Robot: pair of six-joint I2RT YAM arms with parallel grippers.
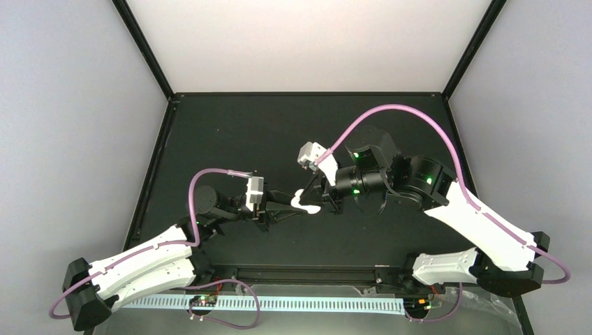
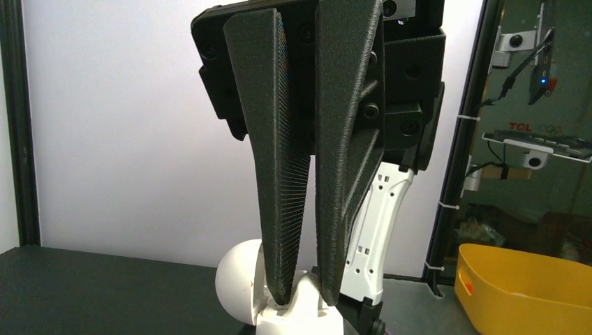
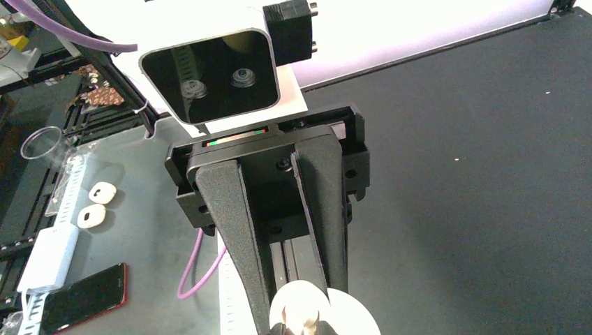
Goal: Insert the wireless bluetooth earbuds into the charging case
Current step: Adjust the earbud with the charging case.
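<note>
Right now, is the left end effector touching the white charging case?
Touching: right wrist view shows the left end effector pinching the charging case.

Left gripper (image 3: 303, 305): faces the lens, its two dark fingers (image 3: 237, 230) slanting down with a narrow gap between them.
Charging case (image 3: 352, 317): white and round, between those fingertips, cut off by the bottom edge.
Wrist camera (image 3: 209, 70): silver housing with two lenses, atop the gripper body.
Bench (image 3: 489, 174): black, filling the right side.
Left margin: red phone (image 3: 84, 296), two white oval pieces (image 3: 103, 192), clear cup (image 3: 42, 146), lilac cable (image 3: 195, 272).
</note>
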